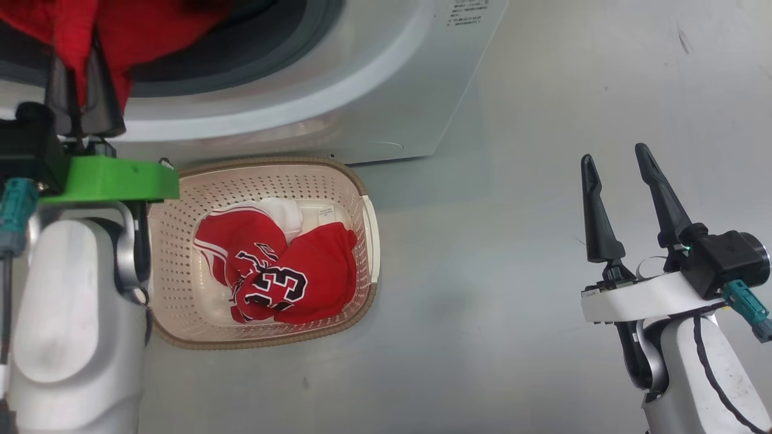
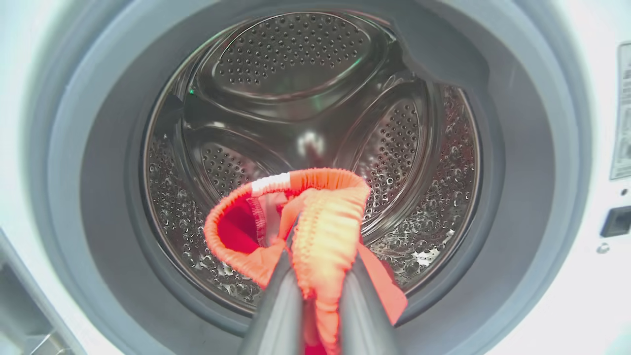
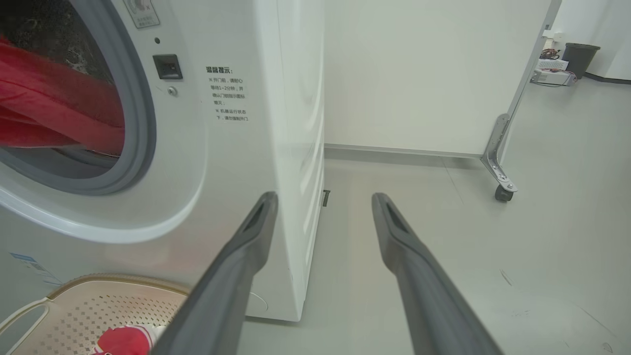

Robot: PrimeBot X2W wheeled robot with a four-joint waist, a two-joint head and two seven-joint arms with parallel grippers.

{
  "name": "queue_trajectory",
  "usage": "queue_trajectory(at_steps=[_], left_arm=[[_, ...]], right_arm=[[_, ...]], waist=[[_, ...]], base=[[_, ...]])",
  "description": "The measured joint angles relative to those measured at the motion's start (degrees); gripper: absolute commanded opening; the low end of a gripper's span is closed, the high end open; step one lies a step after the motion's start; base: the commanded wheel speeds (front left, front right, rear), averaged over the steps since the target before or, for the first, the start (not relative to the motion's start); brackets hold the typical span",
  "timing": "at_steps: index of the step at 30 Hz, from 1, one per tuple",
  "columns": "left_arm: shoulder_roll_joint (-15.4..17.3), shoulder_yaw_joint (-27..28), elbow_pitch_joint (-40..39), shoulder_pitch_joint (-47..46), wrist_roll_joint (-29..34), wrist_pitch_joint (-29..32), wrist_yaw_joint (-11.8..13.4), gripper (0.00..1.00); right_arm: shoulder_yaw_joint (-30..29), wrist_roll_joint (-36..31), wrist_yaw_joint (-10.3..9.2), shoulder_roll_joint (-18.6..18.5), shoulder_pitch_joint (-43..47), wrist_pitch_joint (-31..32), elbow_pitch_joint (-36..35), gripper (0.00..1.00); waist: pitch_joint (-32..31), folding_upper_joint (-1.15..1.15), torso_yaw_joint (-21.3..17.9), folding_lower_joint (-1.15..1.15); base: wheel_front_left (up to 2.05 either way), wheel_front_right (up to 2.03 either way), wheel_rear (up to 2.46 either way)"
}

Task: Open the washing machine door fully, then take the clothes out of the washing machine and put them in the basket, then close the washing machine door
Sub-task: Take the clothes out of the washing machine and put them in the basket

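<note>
Closest to my lens, the left gripper [image 2: 320, 256] is clenched on a red garment [image 2: 325, 212]; its two dark fingers pinch a gathered elastic band with a short white patch.

Ahead of that gripper is the washer [image 3: 231, 148], a big, glossy white box with its round mouth uncovered. Beyond the fingertips, the drum [image 2: 296, 64] is polished steel, dimpled and perforated, with raised paddles. What I can see of it past the cloth looks bare. Around the mouth runs the grey seal [image 2: 517, 148], matte rubber with a soft lip.

Below the left gripper, hard against the washer's front, sits the basket [image 1: 265, 161]. It is cream plastic, a rounded rectangle with perforated walls and a brown woven-look rim. In it lies a crumpled red jersey [image 1: 271, 283] with a black-and-white number, and some white cloth beside it.

Well off to the side, the right gripper [image 1: 615, 154] hangs over the pale floor [image 1: 543, 301], its fingers spread wide and holding nothing.

I judge that I am mid-unloading, with one piece gripped at the drum mouth and the rest already binned. Next I need a straight pull back so the limp cloth slides over the seal lip without snagging. After that the arm drops until the gripper is above the basket, and I release. Trailing fabric may drape over the rim.
</note>
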Motion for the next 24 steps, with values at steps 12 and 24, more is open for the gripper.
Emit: queue_trajectory(at_steps=[12,24], left_arm=[[-1.34,-3.03,-6.62,11.33,0.34,-0.96,0.56,0.00],[-1.18,-3.98,-11.99,20.06,1.75,-1.03,1.01,0.00]], right_arm=[[0.25,-0.70,0.01,-0.14,4.11,0.01,1.35,1.00],[2.26,-1.10,0.02,0.13,7.20,0.00,2.41,1.00]], waist=[[-6.05,0.00,3.77,0.00],[-12.11,0.00,5.17,0.00]], base=[[0.00,0.00,0.00],[0.00,0.00,0.00]])
